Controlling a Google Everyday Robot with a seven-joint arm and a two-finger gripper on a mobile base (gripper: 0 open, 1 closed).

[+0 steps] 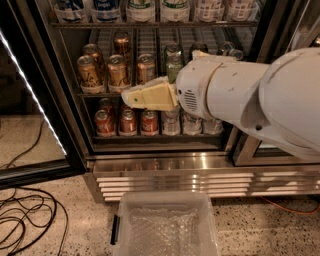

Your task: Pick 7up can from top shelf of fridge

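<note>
The fridge stands open in front of me, with wire racks of drinks above a ribbed steel base. The top shelf runs along the upper edge of the view. Only the lower parts of its cans show: blue-white ones on the left and white-green 7up cans in the middle. My gripper, cream-coloured on a large white arm, points left. It is in front of the middle rack, well below the top shelf, and holds nothing.
The middle rack holds gold-brown cans and green cans. Red cans line the lowest rack. A clear plastic bin sits on the floor below. Black cables lie at the left, by the open door.
</note>
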